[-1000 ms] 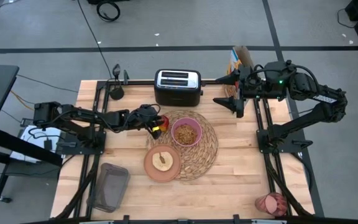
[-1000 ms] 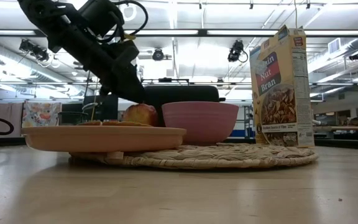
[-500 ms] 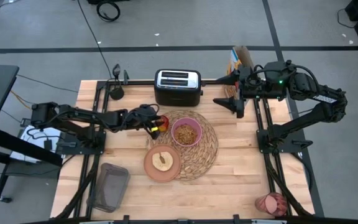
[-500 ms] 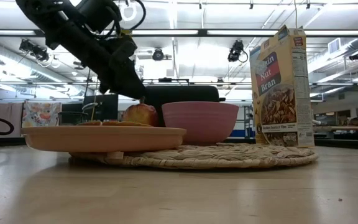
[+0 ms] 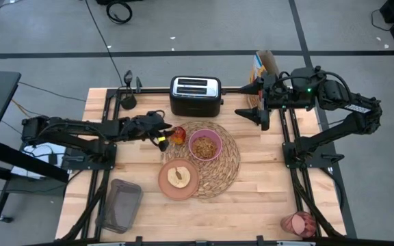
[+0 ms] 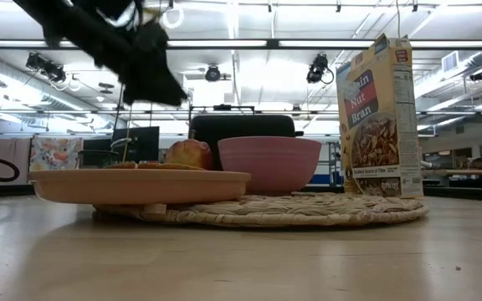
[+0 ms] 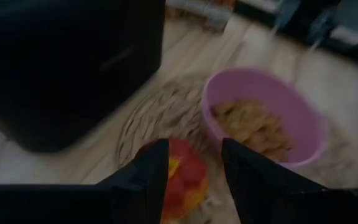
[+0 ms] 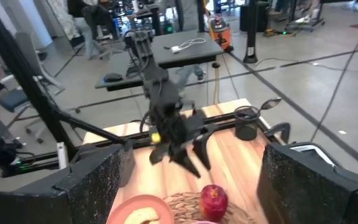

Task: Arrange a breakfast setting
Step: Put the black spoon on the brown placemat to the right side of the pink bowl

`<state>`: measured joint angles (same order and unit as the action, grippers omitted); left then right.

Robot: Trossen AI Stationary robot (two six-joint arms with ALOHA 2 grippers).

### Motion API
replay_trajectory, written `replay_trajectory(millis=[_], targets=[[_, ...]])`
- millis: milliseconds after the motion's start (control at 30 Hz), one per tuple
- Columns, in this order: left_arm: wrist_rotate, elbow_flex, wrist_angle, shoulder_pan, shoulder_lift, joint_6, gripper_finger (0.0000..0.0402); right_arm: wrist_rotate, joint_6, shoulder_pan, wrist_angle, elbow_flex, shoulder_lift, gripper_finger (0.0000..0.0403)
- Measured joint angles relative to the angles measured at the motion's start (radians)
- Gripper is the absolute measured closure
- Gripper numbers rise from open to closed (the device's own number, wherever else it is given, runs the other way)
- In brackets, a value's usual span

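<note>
A wooden table (image 5: 252,198) seen from straight above, with two dark robot arms reaching in from either side. At its centre lies a large round woven straw placemat (image 5: 217,174). On the mat sits a small pink bowl (image 5: 205,145) (filled with brown cereal). A salmon-brown plate (image 5: 178,178) overlaps the mat's edge at about 7 o'clock, holding a pale piece of food. A red apple (image 5: 178,134) rests on the mat's rim at about 10 o'clock, just beside the bowl.

The left gripper (image 5: 161,139) hangs just off the apple at the apple's 9 o'clock, raised above the table and apart from the fruit. Its jaws stand partly open and hold nothing; the wrist view shows the apple (image 7: 182,180) lying free on the mat beyond the two fingers.

The right gripper (image 5: 247,111) waits near the table's 1 o'clock corner, jaws wide and empty, beside a yellow cereal box (image 5: 260,67). A black toaster (image 5: 195,94) stands at the mat's 12 o'clock. A translucent pink tumbler (image 5: 298,224) lies at the table's 5 o'clock corner, well apart from the mat.
</note>
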<state>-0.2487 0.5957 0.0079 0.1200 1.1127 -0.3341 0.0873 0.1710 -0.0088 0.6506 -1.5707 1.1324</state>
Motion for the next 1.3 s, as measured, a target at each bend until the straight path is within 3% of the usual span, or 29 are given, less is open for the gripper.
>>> replay_trajectory(millis=[333,533,900,1033,1200,1300], targets=[[0.043,0.196,-0.107,0.000,-0.188,-0.022,0.0245,-0.061,0.010,0.005,-0.033,0.000,0.030,0.0018],[-0.026,0.375,-0.242,0.000,-0.199,-0.016,0.0237,-0.055,0.013,-0.001,-0.127,0.000,0.073,0.0018],[-0.180,0.589,-0.477,0.017,-0.199,-0.066,0.0121,-0.062,-0.020,0.031,-0.194,0.000,0.125,0.0018],[-0.189,0.619,-0.499,0.095,-0.197,-0.086,0.0087,-0.062,-0.071,0.036,-0.193,0.000,0.104,0.0018],[-0.157,0.625,-0.499,0.250,-0.188,-0.101,0.0082,-0.058,-0.121,0.027,-0.191,0.000,0.048,0.0018],[-0.195,0.625,-0.493,0.351,-0.165,-0.117,0.0082,-0.054,-0.156,0.016,-0.184,0.000,0.011,0.0018]])
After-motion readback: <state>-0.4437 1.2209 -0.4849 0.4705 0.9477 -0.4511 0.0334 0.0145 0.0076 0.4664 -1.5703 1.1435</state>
